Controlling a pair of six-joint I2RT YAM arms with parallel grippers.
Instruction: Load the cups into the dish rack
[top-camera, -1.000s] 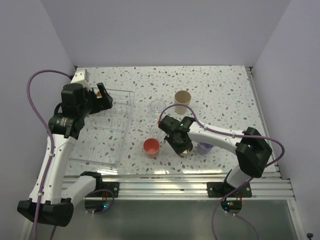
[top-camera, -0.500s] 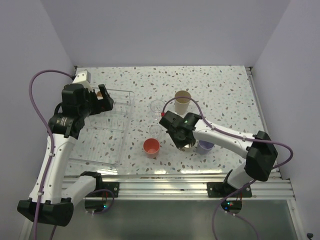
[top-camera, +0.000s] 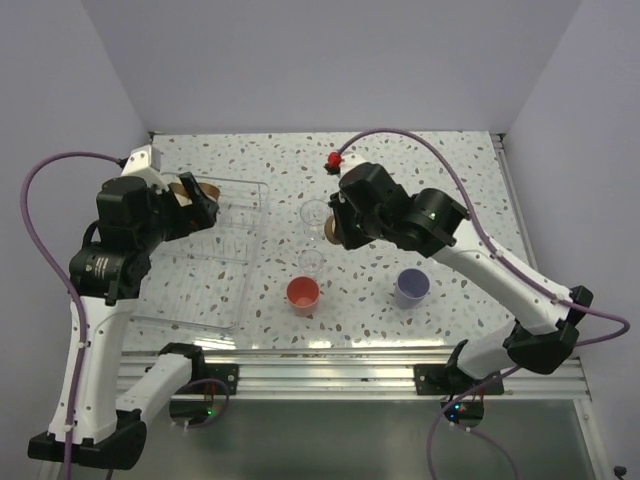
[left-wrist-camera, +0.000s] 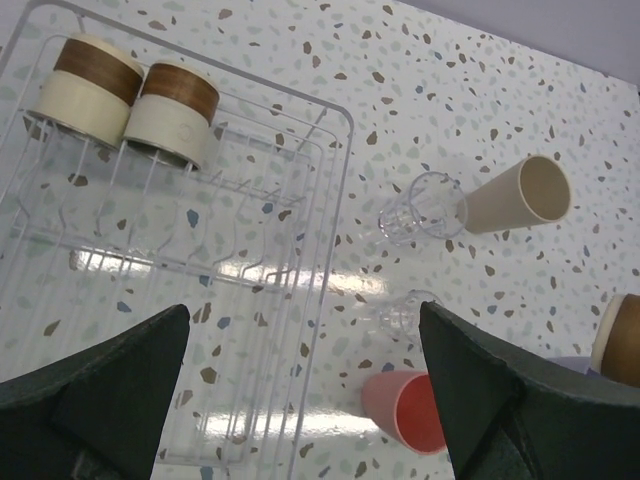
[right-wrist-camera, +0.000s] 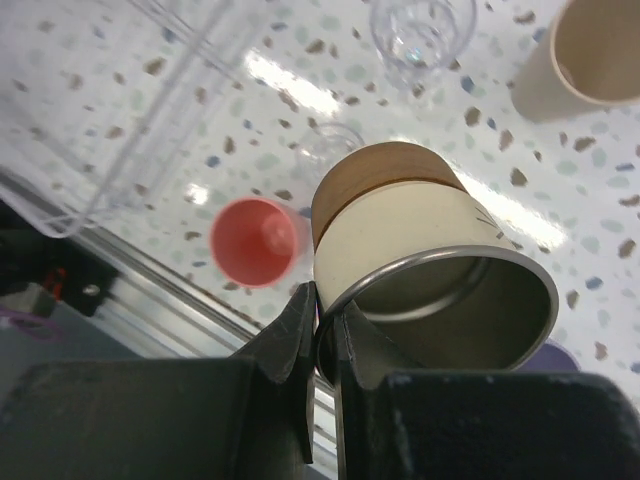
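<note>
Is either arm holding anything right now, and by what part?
The right gripper pinches a cream brown-banded cup by its rim wall. The left gripper is open, holding nothing.

The fingers (left-wrist-camera: 100, 400) stand wide apart over the worktop (left-wrist-camera: 450, 80). Ahead of the view's left one, two banded cups (left-wrist-camera: 172, 115) sit side by side in the rack (left-wrist-camera: 335, 180); a coral cup (left-wrist-camera: 410, 410) stands beside the other.

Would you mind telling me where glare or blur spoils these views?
Left wrist view: white glare on the table under the dish rack, and the near pincer fingers are dark and soft. Right wrist view: the held banded cup is sharp, the red cup behind is blurred. Top view: evenly lit, sharp.
</note>
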